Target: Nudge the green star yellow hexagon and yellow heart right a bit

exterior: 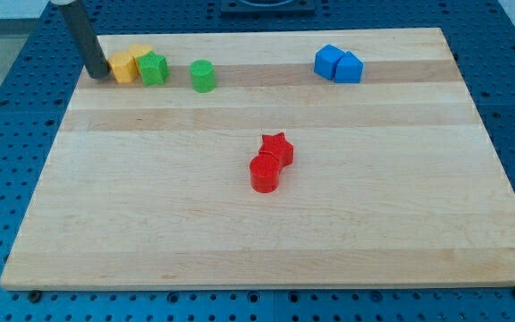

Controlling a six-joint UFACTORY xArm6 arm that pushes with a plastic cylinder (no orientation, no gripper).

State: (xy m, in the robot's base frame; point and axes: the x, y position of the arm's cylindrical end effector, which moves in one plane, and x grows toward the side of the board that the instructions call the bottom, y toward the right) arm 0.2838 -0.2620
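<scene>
You'll find my tip (99, 75) at the bench's (240, 241) top-left corner, just left of the yellow hexagon (122, 67), which sits packed with the yellow heart (140, 55) and green star (154, 68). There's no gripper to open or close here, only the rod. A green cylinder (203, 76) stands just right of that cluster; two blue blocks (338, 63) and the red star (277, 148) with the red cylinder (264, 173) lie well apart.

Pale wooden tabletop (266, 233) is filling most of the view, grain running left to right in lighter and darker bands. Blue perforated base plate (7, 107) is showing around all its edges, holes in a regular grid. Light is falling evenly, throwing only soft, short shadows.
</scene>
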